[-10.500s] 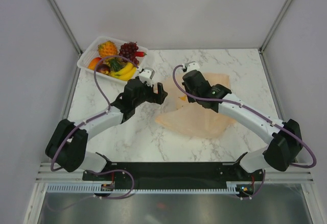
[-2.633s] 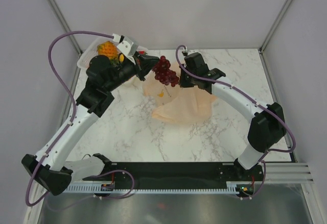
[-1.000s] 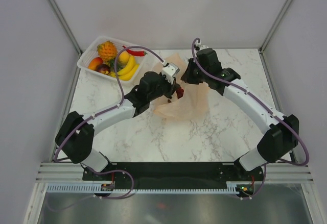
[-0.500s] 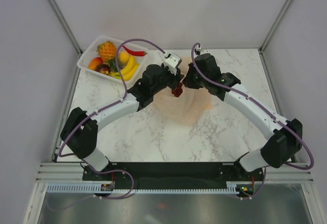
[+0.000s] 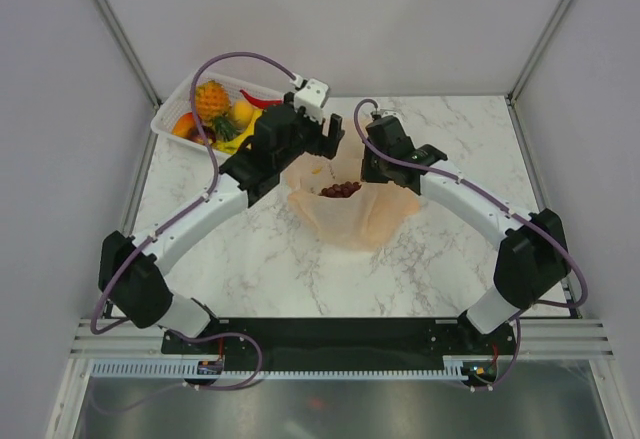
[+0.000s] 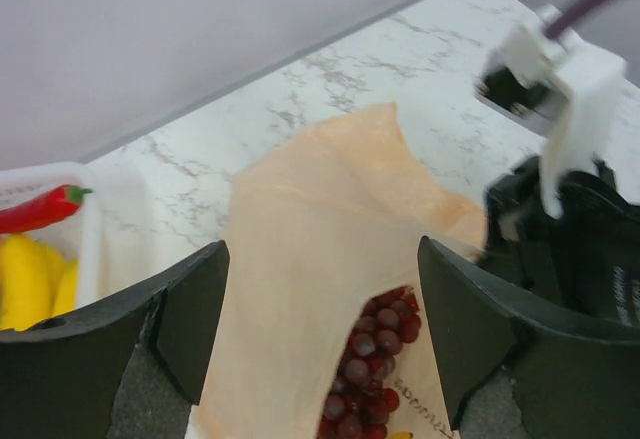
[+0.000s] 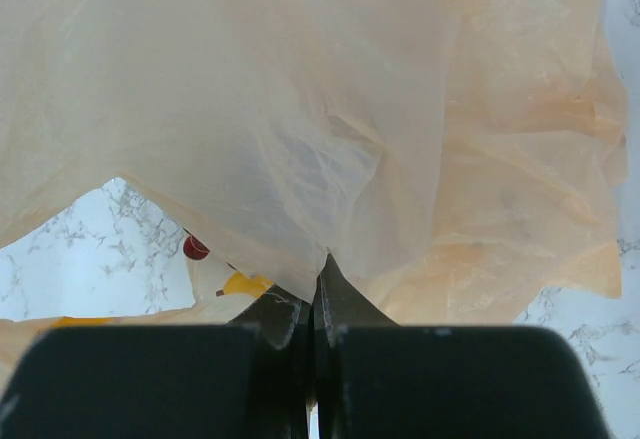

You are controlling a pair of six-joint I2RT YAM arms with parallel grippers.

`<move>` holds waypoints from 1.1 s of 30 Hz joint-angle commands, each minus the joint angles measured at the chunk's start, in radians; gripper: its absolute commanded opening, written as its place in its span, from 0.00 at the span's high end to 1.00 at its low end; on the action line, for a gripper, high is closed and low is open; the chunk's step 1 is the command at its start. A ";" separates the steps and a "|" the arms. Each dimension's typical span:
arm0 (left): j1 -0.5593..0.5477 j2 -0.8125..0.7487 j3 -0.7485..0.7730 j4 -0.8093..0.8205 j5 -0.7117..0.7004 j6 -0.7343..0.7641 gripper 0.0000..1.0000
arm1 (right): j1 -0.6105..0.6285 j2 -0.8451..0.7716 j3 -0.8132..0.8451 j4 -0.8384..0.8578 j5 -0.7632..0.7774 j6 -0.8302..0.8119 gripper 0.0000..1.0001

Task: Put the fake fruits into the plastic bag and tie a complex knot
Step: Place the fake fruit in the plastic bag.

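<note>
Grapes [image 5: 340,189] lie inside the plastic bag [image 5: 352,224], mid-table. Right gripper [image 7: 318,284] is clamped on what looks like the bag's rim, holding it up. Left gripper [image 6: 320,264] hangs over the mouth, jaws spread, empty. Other fruits [image 5: 211,100] fill the white basket [image 5: 158,122].

There is one plastic bag [image 5: 352,221], and inside it lies one bunch of dark red grapes [image 5: 340,190]. Left of the bag and farther back stands one white basket [image 5: 172,100]. It holds one pineapple [image 5: 210,99], one red chili [image 5: 262,102], one round yellow fruit [image 5: 242,111], one orange fruit [image 5: 183,124] and one bunch of bananas [image 6: 25,279]. Part of the basket is hidden, so any further fruit cannot be counted. Two arms meet over the bag: the left arm [image 5: 200,214] and the right arm [image 5: 470,199].
</note>
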 commanded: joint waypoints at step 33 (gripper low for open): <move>0.545 0.539 0.529 -0.295 -0.477 -0.318 0.00 | -0.001 0.027 0.006 0.053 -0.042 -0.090 1.00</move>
